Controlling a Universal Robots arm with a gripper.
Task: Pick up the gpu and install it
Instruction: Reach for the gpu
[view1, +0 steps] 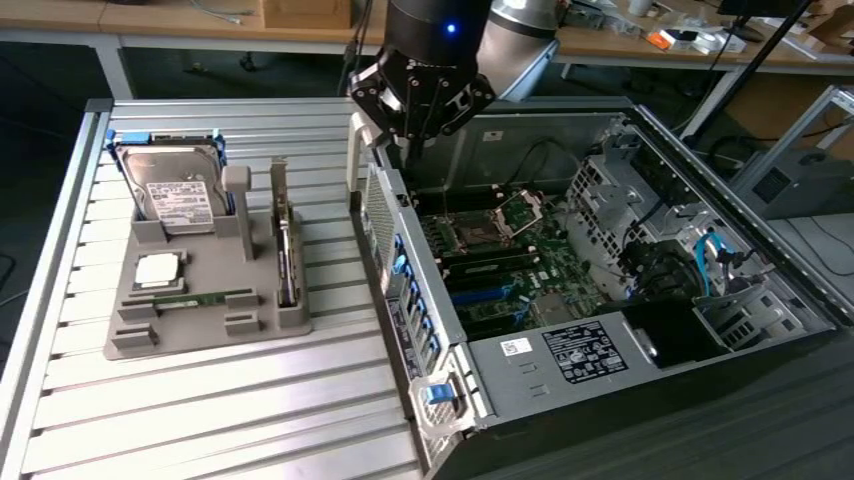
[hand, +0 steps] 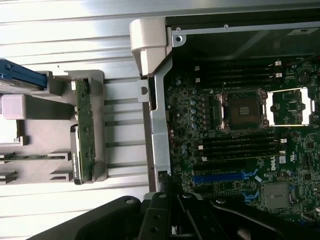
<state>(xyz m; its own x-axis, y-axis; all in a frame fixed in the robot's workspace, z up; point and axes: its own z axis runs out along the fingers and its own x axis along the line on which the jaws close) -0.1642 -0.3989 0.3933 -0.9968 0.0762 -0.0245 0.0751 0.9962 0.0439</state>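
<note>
- A slatted metal surface (view1: 200, 400) fills the exterior view's left, and a gray tray (view1: 174, 335) lies on it.
- A silver hard drive (view1: 171, 195) with a white label stands propped at the tray's far end; nearer the camera a square processor chip (view1: 158, 268) lies flat, with a narrow green memory stick (view1: 200, 297) in a slot just in front of it.
- The gpu (view1: 283, 250) stands on its long edge in a slot along the side of the tray that faces the computer, untouched. In the wrist view its green board edge (hand: 85, 130) sits upright between the tray's gray supports.
- The end effector (view1: 404, 150) hangs over the left wall of the open computer case (view1: 747, 250), well apart from the gpu; its fingers are clenched together and grasp nothing.
- The case lies on its side on the exterior view's right, with the motherboard (view1: 507, 260) exposed, an open processor socket (view1: 477, 235) on it, and blue cables (view1: 707, 250) near the drive bays.
</note>
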